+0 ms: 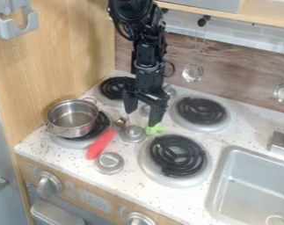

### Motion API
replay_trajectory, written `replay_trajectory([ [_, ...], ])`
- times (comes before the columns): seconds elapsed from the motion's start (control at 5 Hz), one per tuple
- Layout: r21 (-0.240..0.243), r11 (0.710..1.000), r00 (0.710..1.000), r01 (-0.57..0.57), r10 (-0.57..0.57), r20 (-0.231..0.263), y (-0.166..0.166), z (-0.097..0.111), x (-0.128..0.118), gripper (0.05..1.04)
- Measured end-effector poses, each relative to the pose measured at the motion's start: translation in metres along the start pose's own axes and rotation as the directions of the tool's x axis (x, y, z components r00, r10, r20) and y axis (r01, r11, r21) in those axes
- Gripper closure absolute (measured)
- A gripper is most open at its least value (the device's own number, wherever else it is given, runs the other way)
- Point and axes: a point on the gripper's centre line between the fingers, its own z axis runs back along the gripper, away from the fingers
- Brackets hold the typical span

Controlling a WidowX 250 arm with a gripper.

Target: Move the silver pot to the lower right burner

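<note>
The silver pot (71,117) sits at the left of the frame, partly over the lower left burner (99,127). The job looks to be at its approach stage, with the pot yet to be gripped; the task calls for going left to the pot's rim or a handle, then lifting and carrying it to the lower right burner (167,154). The end effector (142,119) hangs near mid-frame, fingers well apart, nothing clamped. One fingertip is close to a green object (155,129); I cannot tell whether they touch.
</note>
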Motion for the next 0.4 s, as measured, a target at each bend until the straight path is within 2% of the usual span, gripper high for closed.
replay_trajectory([
  [0.2, -0.018, 1.000, 0.999, 0.001, -0.002, -0.038, -0.0041, -0.0133, -0.0075, 0.085],
  [0.4, -0.048, 0.999, 1.000, -0.012, 0.012, -0.010, 0.0010, -0.0079, -0.0171, 0.085],
])
